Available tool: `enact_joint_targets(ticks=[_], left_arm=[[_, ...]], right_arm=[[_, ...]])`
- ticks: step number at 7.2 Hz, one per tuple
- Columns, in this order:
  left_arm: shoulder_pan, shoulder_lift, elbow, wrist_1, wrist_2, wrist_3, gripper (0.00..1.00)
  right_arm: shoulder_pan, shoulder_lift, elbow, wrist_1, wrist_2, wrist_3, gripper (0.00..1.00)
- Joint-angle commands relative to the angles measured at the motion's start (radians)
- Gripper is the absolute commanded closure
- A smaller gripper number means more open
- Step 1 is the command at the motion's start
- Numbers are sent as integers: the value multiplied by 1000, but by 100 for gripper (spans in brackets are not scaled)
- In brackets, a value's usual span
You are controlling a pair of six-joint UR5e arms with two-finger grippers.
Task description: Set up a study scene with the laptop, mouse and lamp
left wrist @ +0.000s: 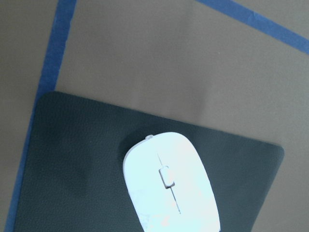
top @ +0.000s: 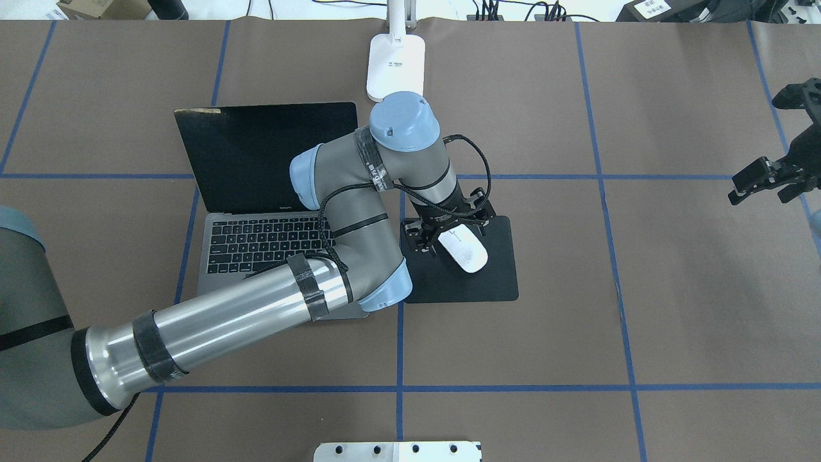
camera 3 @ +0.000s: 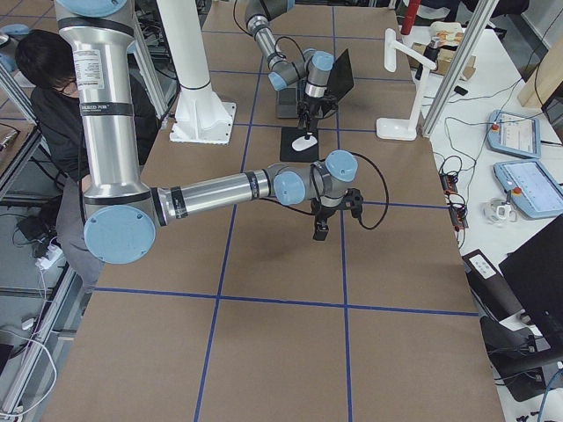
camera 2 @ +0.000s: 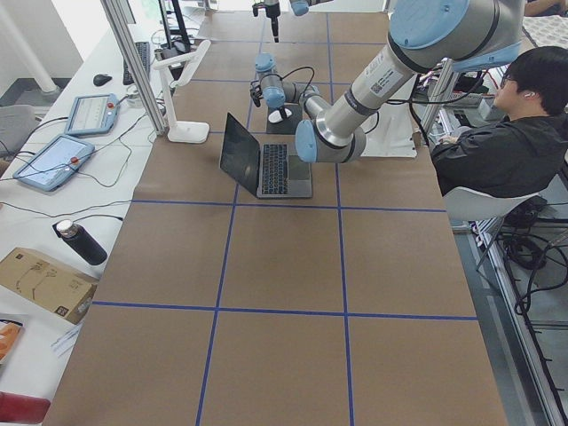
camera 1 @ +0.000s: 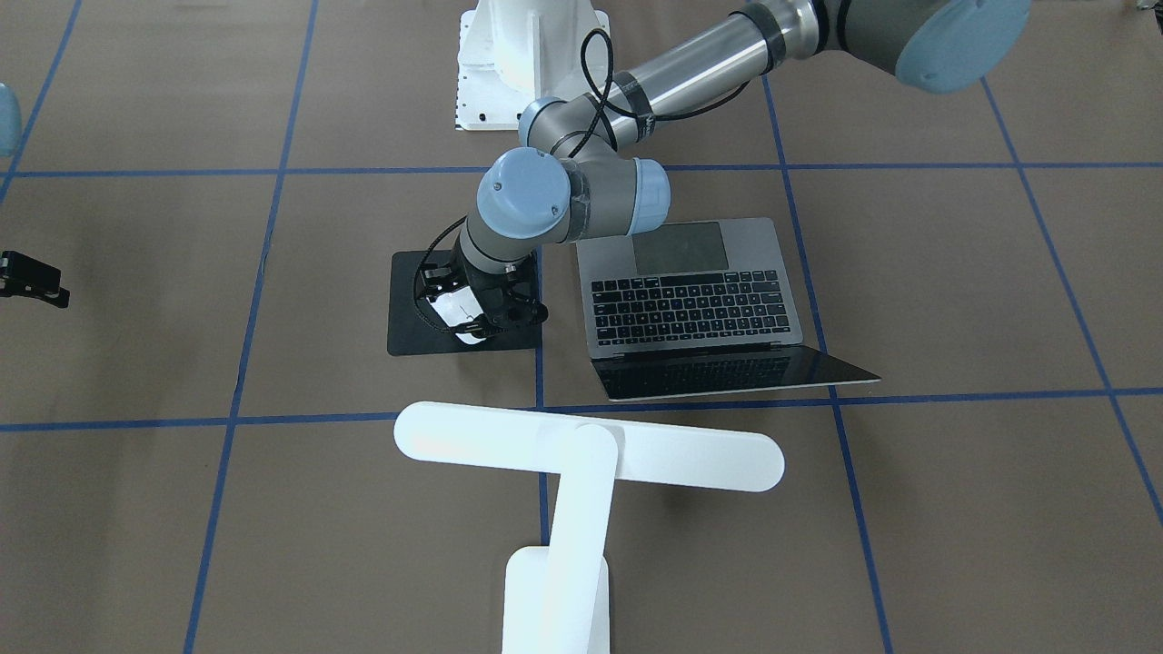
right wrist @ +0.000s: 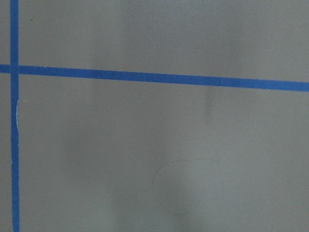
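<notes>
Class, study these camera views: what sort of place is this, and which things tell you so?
Probably a robotics lab: two robot arms work over a table gridded with blue tape, and teach pendants lie on a side bench.

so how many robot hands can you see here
2. The left hand hangs open over the mouse on the black mat, beside the laptop. The right hand hangs over bare table far out on the robot's right, holding nothing. Neither is hidden.
</notes>
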Motion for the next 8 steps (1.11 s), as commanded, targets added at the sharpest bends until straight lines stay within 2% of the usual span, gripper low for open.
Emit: enact_joint_targets(ticks=[1, 2, 4, 6, 8], left_arm=[[-5, 10, -62, 26, -9, -24, 0], [-5, 48, -125, 68, -26, -23, 0], [-46, 195, -374, 198, -28, -1, 0], [-106, 313, -577, 332, -25, 86, 0], [-228, 527, -839, 487, 9, 289, 0]], right_arm=[[2, -6, 2, 7, 9, -1, 1], [9, -11, 13, 12, 14, 3, 1], [34, -2, 36, 12, -8, 14, 1], [41, -6, 42, 12, -32, 5, 1], [52, -23, 40, 12, -84, 2, 1]])
